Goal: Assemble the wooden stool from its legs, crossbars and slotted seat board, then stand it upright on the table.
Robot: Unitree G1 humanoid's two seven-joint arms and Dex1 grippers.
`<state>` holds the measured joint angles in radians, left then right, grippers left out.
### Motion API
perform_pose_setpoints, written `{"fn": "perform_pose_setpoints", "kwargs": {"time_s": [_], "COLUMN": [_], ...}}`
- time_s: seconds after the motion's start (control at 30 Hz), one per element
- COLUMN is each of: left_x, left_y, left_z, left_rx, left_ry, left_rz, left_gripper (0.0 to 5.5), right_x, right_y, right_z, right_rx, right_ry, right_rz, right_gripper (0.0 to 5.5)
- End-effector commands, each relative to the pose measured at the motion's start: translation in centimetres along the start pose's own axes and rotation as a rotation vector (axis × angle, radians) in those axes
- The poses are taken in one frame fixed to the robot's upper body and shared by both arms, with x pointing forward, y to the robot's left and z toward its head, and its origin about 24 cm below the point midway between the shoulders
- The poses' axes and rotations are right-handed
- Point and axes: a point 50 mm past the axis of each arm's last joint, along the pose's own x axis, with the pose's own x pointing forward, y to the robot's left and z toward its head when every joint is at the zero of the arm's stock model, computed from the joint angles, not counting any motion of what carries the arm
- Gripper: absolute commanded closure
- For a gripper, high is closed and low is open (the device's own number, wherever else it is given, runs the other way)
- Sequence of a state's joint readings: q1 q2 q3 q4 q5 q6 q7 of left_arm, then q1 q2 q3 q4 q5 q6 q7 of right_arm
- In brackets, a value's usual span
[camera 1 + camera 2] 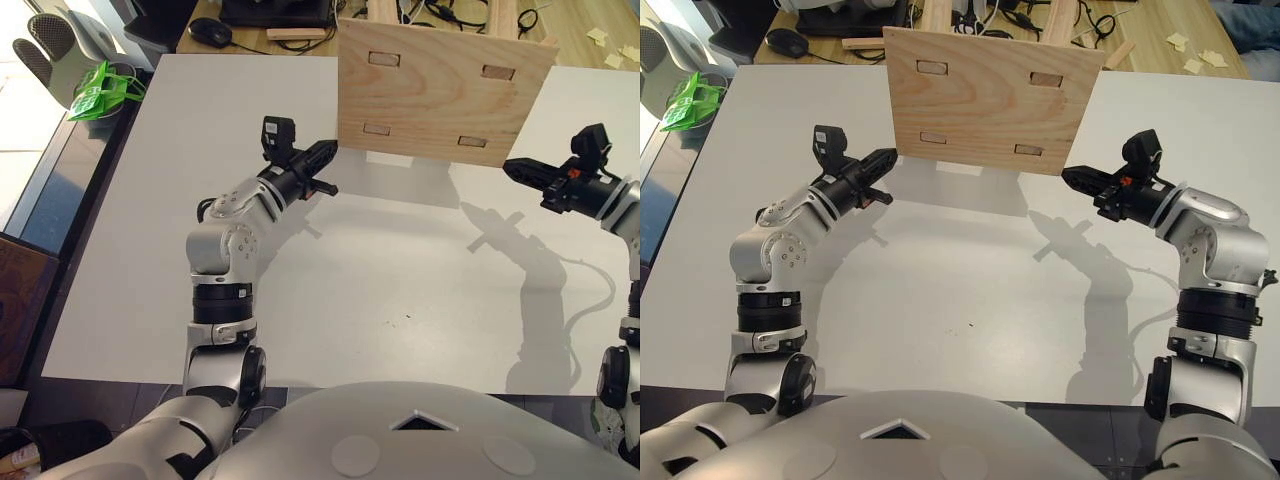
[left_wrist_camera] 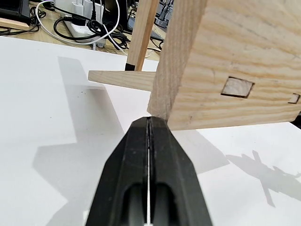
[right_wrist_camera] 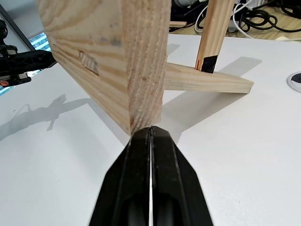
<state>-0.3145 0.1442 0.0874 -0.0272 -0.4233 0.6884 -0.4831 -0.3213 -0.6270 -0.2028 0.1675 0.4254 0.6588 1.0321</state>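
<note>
While the stool is tipped with its seat board off the table, left claw and right claw, both closed and empty, touch the seat board's lower corners.

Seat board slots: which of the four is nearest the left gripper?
The lower slot on the robot's left of the pale wooden seat board, by the corner beside the black left gripper.

No legible text, label, number or sign on anything in view.
</note>
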Motion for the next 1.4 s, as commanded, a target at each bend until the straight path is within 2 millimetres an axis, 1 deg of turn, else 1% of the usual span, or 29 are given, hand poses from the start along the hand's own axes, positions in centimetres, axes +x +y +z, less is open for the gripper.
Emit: {"fn": "perform_pose_setpoints", "kwargs": {"time_s": [0.03,0.37,0.67,0.87,1.0,1.2,1.3,1.4], "left_x": [2.1,1.8,1.5,1.5,1.4,1.3,1.3,1.5], "left_y": [-4.9,-5.3,-5.6,-5.7,-5.8,-5.7,-5.6,-5.1], "left_z": [1.8,2.9,4.2,4.7,5.2,5.3,5.4,5.5], "left_rx": [-0.036,-0.06,-0.099,-0.117,-0.135,-0.147,-0.144,-0.14], "left_ry": [-0.074,-0.134,-0.217,-0.242,-0.272,-0.286,-0.292,-0.309], "left_rz": [-0.3,-0.332,-0.373,-0.387,-0.391,-0.391,-0.375,-0.321], "left_gripper": [5.49,5.49,5.49,5.49,5.49,5.49,5.49,5.49], "right_x": [2.7,2.7,2.8,2.7,2.6,2.7,2.7,2.7], "right_y": [2.7,2.9,3.6,3.8,3.5,3.5,3.4,3.3], "right_z": [2.6,3.7,5.0,5.7,5.8,5.6,5.5,5.4], "right_rx": [-0.023,-0.008,0.009,0.024,0.037,0.041,0.041,0.041], "right_ry": [-0.136,-0.195,-0.247,-0.285,-0.299,-0.292,-0.289,-0.285], "right_rz": [0.203,0.225,0.249,0.266,0.267,0.268,0.268,0.266], "right_gripper": [5.5,5.5,5.5,5.5,5.5,5.5,5.5,5.5]}}
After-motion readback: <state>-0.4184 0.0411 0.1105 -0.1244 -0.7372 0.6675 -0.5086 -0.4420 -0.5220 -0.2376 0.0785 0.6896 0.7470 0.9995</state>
